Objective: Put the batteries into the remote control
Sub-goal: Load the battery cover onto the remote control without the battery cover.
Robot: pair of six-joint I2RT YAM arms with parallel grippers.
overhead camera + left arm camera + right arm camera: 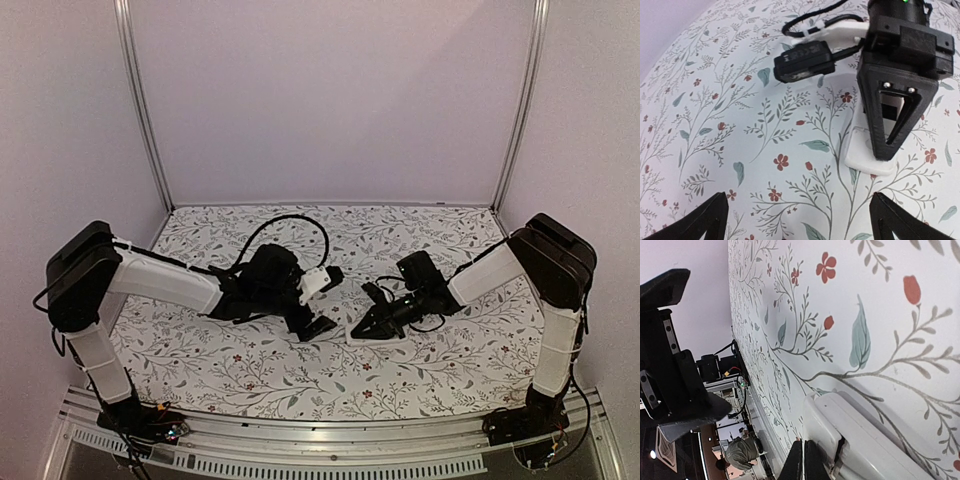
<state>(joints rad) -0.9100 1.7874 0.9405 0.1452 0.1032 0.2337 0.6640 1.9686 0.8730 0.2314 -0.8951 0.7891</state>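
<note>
While the right gripper (886, 150), jaws shut, rests on the remote (856, 150), it lies just ahead of the wide-open left gripper (800, 217).

Right claw (884, 150) blocks the remote control (862, 160) from above.

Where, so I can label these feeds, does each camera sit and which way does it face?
Top external: above and behind the bases, looking down on the table; both arms, left tool and right tool show.
Left wrist: on the left arm, looking across at the right tool on the remote control; own open fingertips show.
Right wrist: low over the table, looking toward the left tool; own shut fingers show.
Shared: both wrist views show the remote control.
</note>
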